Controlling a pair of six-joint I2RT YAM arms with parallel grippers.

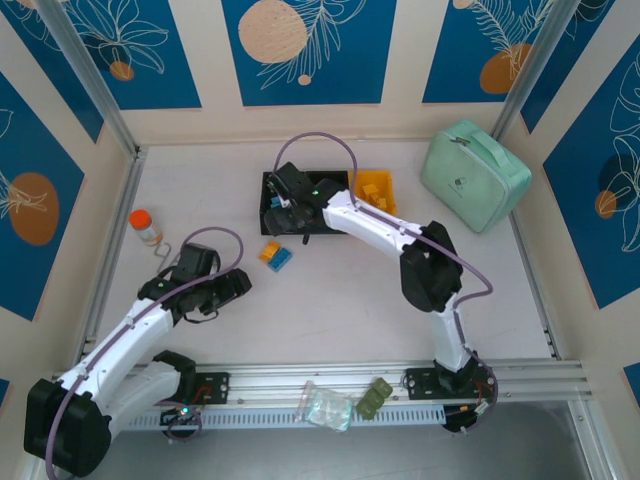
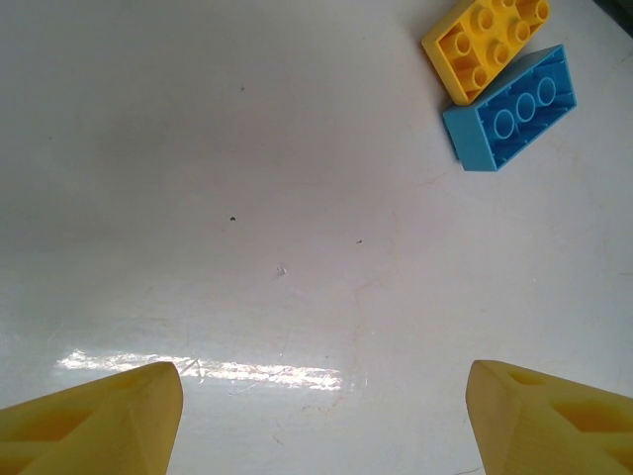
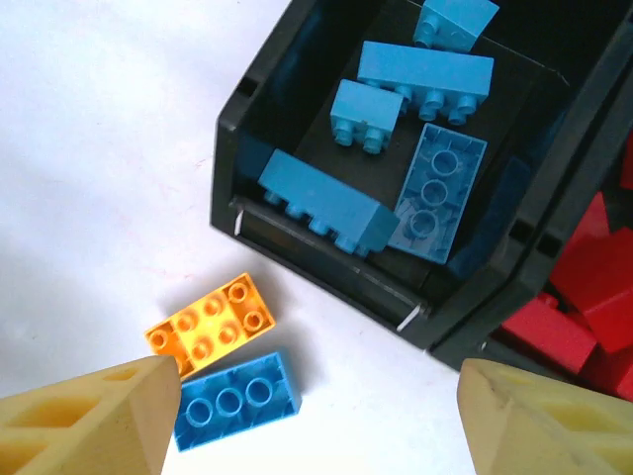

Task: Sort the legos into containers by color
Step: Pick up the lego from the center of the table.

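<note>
A small mark on the mint-green zipped case (image 1: 472,172) is too small to read. The left claw (image 2: 324,396) hangs spread wide over bare white desk (image 2: 198,148), pinching nothing. An orange-yellow studded plastic brick (image 2: 485,45) and a light blue plastic brick (image 2: 514,107), touching each other, lie ahead of it to its right. The right claw (image 3: 316,386) is likewise spread and empty, with those two bricks just beside one finger. Ahead of it an open black plastic bin (image 3: 326,252) holds blue bricks (image 3: 425,69). Red bricks (image 3: 584,287) fill the next black bin (image 3: 542,259) alongside.
</note>
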